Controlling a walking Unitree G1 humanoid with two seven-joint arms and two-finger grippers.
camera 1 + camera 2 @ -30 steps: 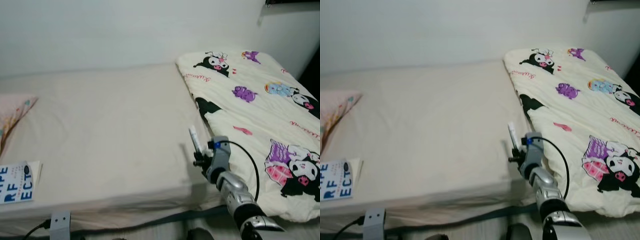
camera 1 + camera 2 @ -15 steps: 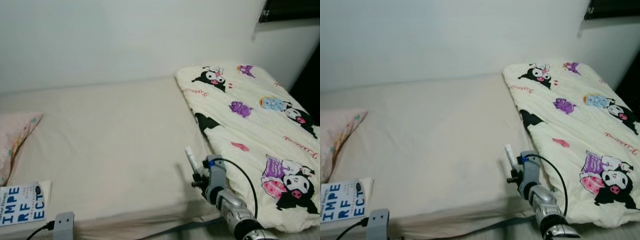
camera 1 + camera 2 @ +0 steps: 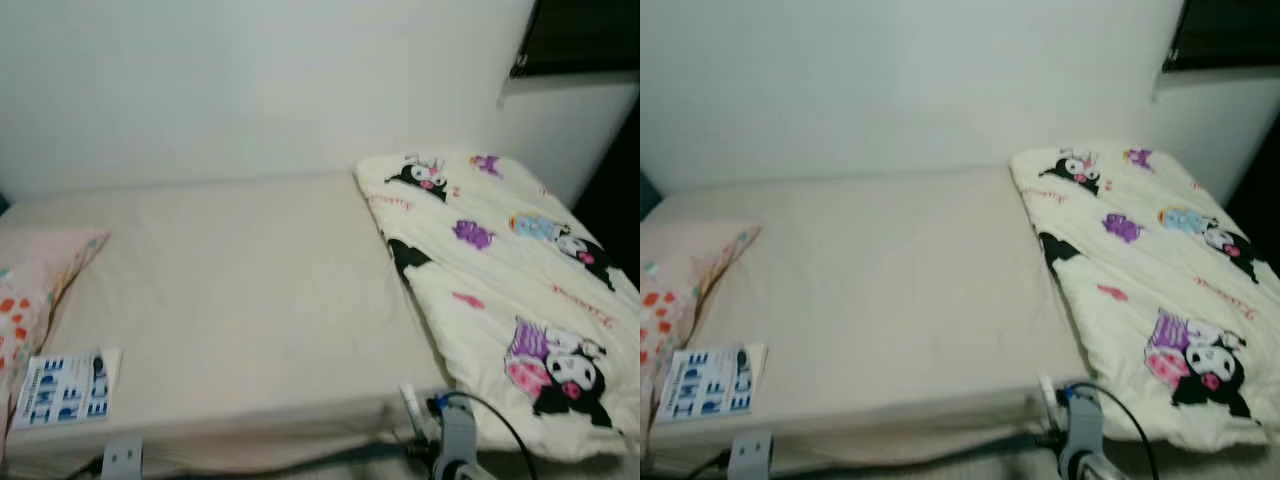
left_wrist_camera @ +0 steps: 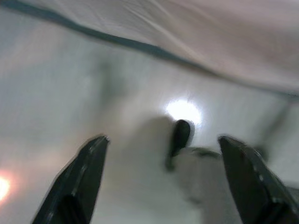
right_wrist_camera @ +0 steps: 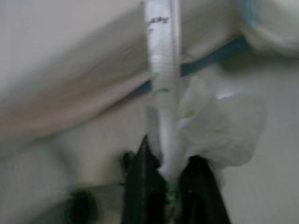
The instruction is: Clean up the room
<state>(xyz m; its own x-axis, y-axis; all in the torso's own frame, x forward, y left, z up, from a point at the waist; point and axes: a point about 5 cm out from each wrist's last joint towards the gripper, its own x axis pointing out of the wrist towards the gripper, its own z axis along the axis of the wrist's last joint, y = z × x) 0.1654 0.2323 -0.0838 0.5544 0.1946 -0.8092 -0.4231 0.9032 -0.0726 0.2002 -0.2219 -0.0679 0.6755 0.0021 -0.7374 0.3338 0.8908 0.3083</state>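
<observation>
White and slim, the tube sits clamped at its base in our right gripper, low at five o'clock off the bed. We judge it light, stiff, slippery. Left gripper hangs spread wide, empty.

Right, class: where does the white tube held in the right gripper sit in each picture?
Left eye view: white tube at bottom centre-right, below the bed edge.
Right eye view: same spot, beside the duvet's corner.
Right wrist view: upright, clamped in the right gripper.
Left wrist view: open left gripper over floor.
Shared landmark: the bed edge.
</observation>
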